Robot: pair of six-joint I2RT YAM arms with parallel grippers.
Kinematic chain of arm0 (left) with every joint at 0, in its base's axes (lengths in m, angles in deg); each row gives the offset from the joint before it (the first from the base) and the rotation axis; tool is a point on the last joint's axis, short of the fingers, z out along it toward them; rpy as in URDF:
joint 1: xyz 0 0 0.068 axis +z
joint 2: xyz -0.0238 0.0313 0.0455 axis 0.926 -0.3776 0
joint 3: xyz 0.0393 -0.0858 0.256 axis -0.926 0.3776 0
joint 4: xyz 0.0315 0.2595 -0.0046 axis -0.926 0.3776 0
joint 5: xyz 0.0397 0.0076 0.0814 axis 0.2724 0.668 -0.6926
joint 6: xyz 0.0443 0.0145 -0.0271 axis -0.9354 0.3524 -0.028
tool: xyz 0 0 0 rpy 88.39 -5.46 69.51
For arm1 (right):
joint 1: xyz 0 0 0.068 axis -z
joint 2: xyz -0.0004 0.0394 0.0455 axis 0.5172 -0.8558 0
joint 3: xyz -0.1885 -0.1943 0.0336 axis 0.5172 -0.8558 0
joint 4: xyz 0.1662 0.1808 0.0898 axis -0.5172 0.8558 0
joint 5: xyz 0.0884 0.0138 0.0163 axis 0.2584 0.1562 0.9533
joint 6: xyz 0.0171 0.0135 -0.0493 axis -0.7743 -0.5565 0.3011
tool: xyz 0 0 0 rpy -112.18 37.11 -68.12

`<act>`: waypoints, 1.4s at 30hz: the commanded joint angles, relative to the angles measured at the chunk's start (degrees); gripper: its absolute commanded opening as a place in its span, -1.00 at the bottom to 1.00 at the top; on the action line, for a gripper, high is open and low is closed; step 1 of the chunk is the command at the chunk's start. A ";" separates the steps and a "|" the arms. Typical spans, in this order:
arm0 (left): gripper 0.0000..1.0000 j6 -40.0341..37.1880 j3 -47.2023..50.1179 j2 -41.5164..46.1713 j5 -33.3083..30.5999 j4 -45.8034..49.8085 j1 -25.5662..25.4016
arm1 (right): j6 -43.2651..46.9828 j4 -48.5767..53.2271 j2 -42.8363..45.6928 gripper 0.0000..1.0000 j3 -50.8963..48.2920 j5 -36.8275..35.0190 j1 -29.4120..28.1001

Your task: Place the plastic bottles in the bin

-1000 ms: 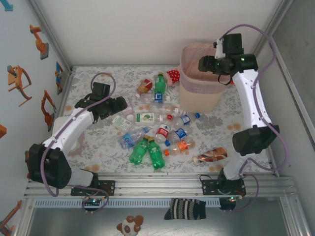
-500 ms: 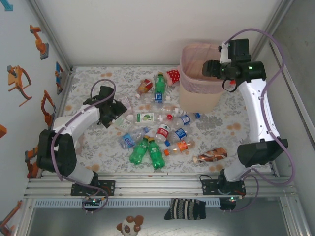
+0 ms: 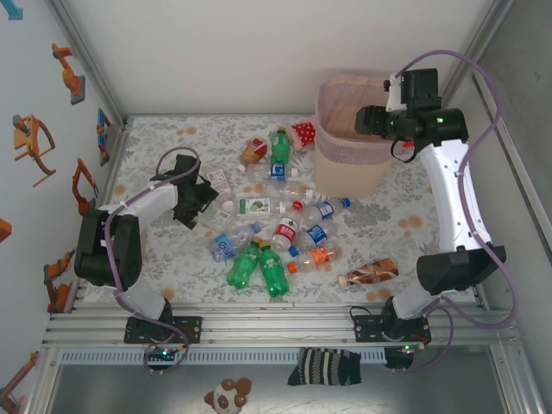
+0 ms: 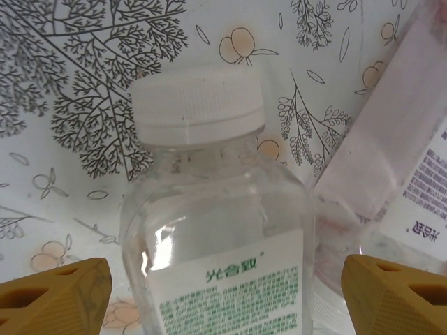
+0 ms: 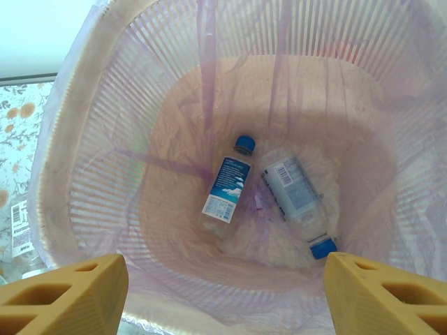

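Bottles [image 3: 285, 233] noted from overhead, lying loose on the patterned tablecloth [image 3: 397, 233] across the middle of the frame: clear ones with blue, red or white labels, green bottles [image 3: 244, 266] at lower centre, a brown bottle [image 3: 369, 272] at lower right. Found the pink bin [image 3: 345, 168] upright at upper right of centre, just beside the top of the pile. Located the left gripper [image 3: 200, 203] at centre left, low over the cloth, pointing at the left edge of the pile. Located the right gripper [image 3: 366, 121] at upper right, above the bin's rim.

Left wrist view: confirmed jaws standing wide, one yellow fingertip [image 4: 56, 296] in each lower corner, nothing gripped. Noted a white-labelled bottle [image 4: 216, 230] between them, clear-bodied, white cap toward the top of the frame, green print on the label, apart from both fingertips. Noted a second clear bottle [image 4: 405, 160] with purple print close at its right; cannot tell whether touching.

Right wrist view: confirmed jaws spread wide, holding nothing, tips in the lower corners, aimed at a slant down into the bin. Counted two blue-capped bottles at the bottom, on the pink liner [image 5: 363, 174]: one [image 5: 227, 185] at centre with cap up-frame, the other [image 5: 297, 199] just right of it with cap down-frame.
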 commanded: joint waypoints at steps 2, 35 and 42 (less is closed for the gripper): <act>0.64 2.32 0.68 -2.01 1.77 -2.78 0.83 | 0.84 0.60 2.47 0.46 -0.34 -0.96 -0.43; 0.13 -17.00 -0.27 23.81 -2.56 -5.91 1.73 | -2.19 -17.17 14.78 0.36 -13.83 11.91 -0.43; 0.07 -26.40 1.93 33.71 16.69 -22.30 1.58 | -4.49 -31.46 20.31 0.36 -22.16 25.23 -1.15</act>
